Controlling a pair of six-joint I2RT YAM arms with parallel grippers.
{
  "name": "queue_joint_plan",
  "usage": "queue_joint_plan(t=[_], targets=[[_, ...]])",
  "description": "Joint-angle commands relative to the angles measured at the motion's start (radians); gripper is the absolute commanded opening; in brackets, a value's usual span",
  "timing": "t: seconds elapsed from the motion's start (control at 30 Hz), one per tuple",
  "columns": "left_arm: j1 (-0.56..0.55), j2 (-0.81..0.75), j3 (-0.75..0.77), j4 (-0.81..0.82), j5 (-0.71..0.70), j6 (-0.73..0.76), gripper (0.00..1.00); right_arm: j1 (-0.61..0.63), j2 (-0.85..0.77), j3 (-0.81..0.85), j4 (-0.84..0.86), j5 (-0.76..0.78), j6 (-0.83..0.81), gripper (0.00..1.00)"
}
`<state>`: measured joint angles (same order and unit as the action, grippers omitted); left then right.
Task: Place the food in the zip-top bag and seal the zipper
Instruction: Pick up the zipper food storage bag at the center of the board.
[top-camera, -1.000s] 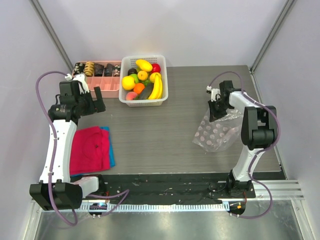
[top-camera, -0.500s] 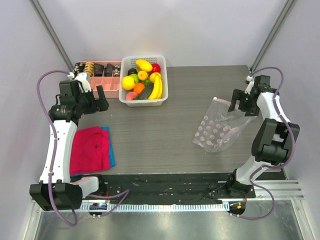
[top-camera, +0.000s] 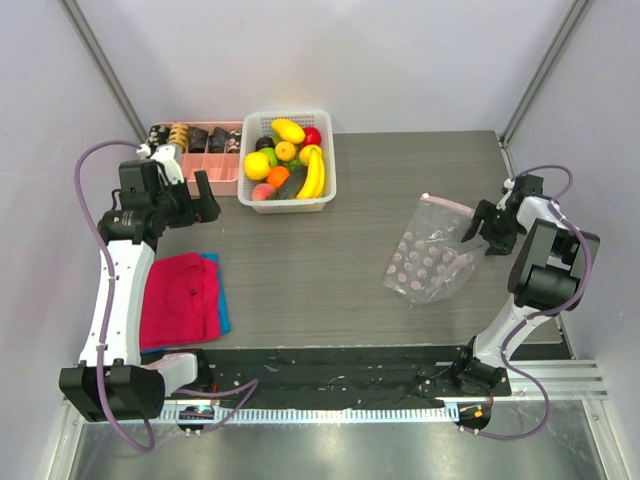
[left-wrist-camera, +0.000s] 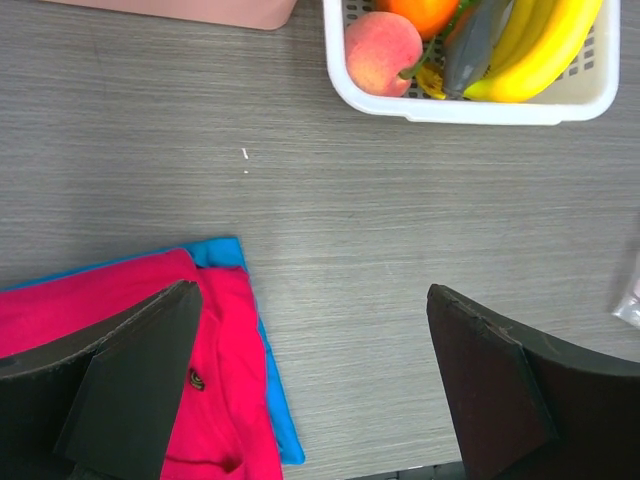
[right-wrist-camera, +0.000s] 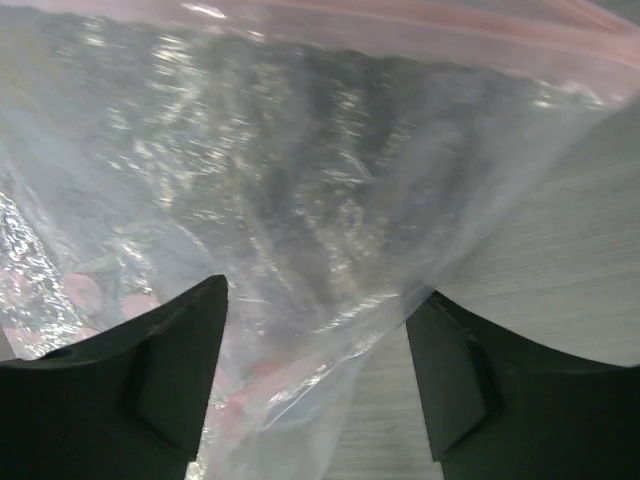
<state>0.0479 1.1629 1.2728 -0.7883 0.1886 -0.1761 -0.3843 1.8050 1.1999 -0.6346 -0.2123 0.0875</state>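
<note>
Grey wood-grain laminate table fills the top view, boxed in by plain pale lilac walls. At the back, a white slatted plastic basket is heaped with glossy toy food, a curved yellow banana along its right side, and a pink divided plastic tray sits just beside it on the left. A crumpled red cloth lies over a blue cloth near the left edge. The left gripper hovers just left of the basket. Over on the right, the clear polka-dot zip-top bag slumps on the table, one mouth corner lifted, beside the right gripper. Left wrist: matte black fingers spread wide over bare table, nothing between them, a blushing pink peach in the basket corner ahead. Right wrist: jaws apart, crinkly shiny bag film lying between them, the thin pink zipper running across the top.
</note>
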Motion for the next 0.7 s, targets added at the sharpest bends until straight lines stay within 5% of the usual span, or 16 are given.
queue_joint_plan(t=[0.0, 0.03, 0.13, 0.47, 0.67], targets=[[-0.002, 0.014, 0.02, 0.031, 0.095, -0.003, 1.0, -0.008, 0.013, 0.019, 0.111, -0.149, -0.012, 0.62], [-0.003, 0.023, 0.022, 0.031, 0.124, -0.005, 1.0, -0.008, 0.03, 0.027, 0.113, -0.176, -0.029, 0.4], [-0.003, 0.026, 0.014, 0.046, 0.303, 0.01, 1.0, -0.008, 0.047, 0.073, 0.107, -0.285, -0.083, 0.01], [-0.011, 0.055, 0.075, 0.175, 0.627, 0.047, 1.0, 0.008, -0.03, 0.288, -0.055, -0.627, -0.458, 0.01], [-0.039, 0.112, 0.181, 0.173, 0.672, 0.115, 1.0, 0.056, -0.142, 0.363, -0.345, -0.841, -1.018, 0.01]])
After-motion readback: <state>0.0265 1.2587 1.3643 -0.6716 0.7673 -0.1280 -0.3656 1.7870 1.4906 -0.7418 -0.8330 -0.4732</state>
